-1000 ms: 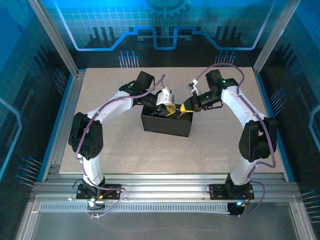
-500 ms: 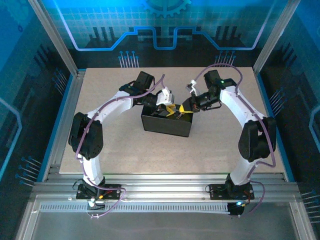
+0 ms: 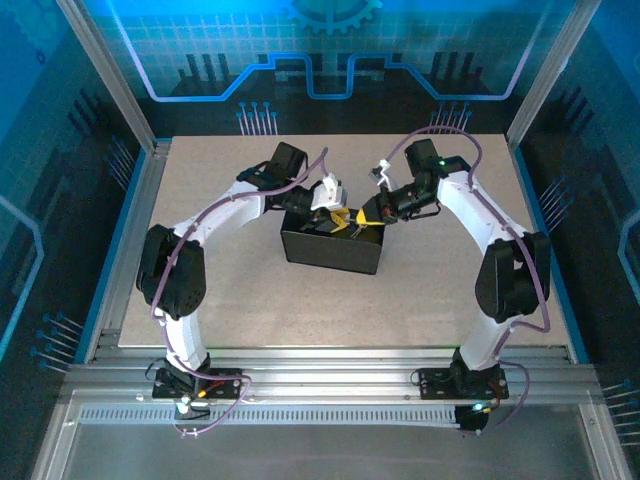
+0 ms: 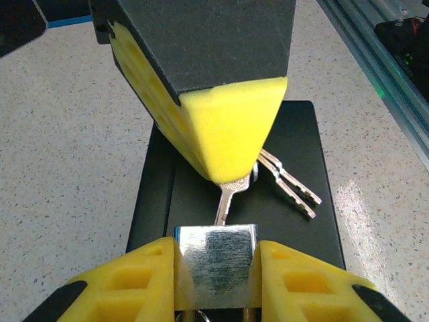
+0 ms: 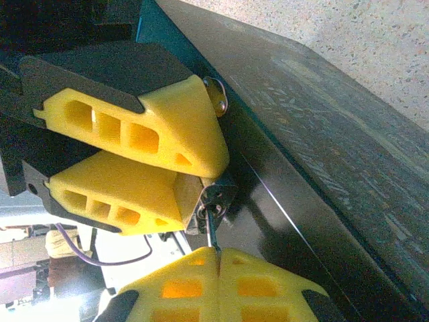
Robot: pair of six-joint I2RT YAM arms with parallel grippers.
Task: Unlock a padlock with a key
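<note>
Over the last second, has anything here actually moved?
The right gripper, shut on the key, edged slightly left toward the padlock. The left gripper kept its hold on the padlock above the black box; neither shifted.

key [image 4: 226, 200] head hidden, padlock [image 4: 216, 258] shackle cut off.

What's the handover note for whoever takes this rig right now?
Left gripper: jaws shut on the padlock, held over the box.
Right gripper: jaws shut on the key, blade meeting the padlock's end; spare keys dangle beside it.
Done: both things grasped, key lined up with the padlock. How deep the key sits can't be told.
Left: seat the key fully, turn it, open the padlock.
</note>
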